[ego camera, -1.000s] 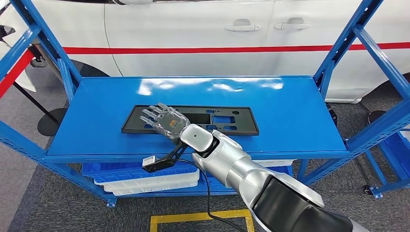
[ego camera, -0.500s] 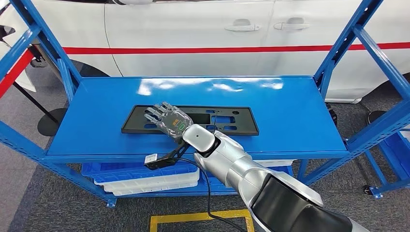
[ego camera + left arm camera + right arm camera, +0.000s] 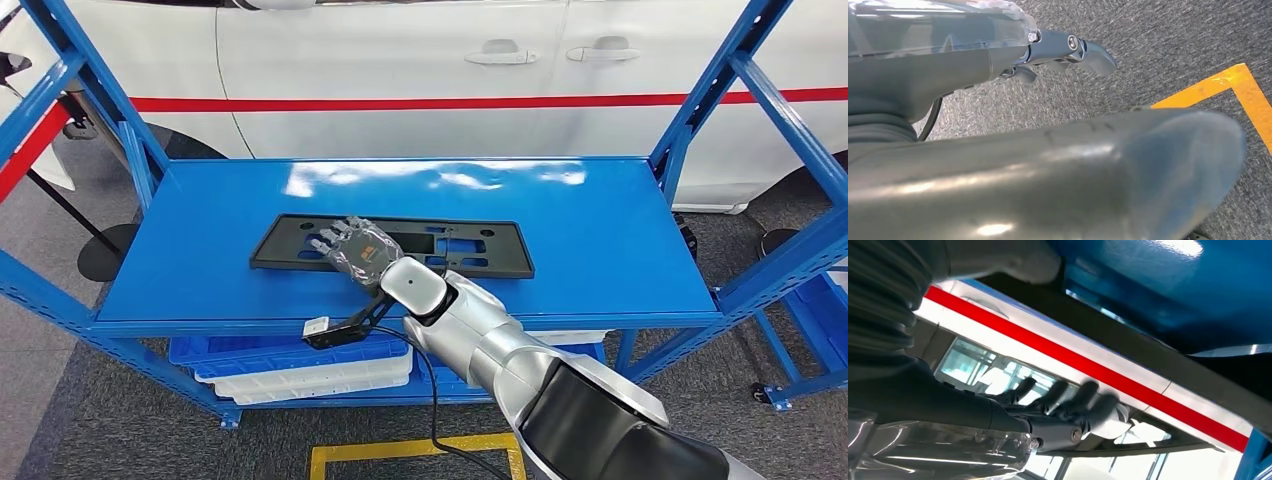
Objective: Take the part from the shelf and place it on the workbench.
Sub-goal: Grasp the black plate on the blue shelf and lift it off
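Yellow floor tape (image 3: 415,450) lies at 6 o'clock. White trays (image 3: 300,368) sit under the blue shelf (image 3: 600,240). The right hand (image 3: 357,248) rests on the black part (image 3: 470,250), fingers curling closed (grip cannot be told). Left hand (image 3: 1068,50): state unclear. A white car (image 3: 400,60) stands at 12 o'clock; no writing is readable.

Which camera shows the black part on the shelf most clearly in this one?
The head view: the whole flat black part lies on the blue shelf, with the right robot hand over it. The right wrist view catches just a dark strip of it, close up. The left wrist view looks at floor.
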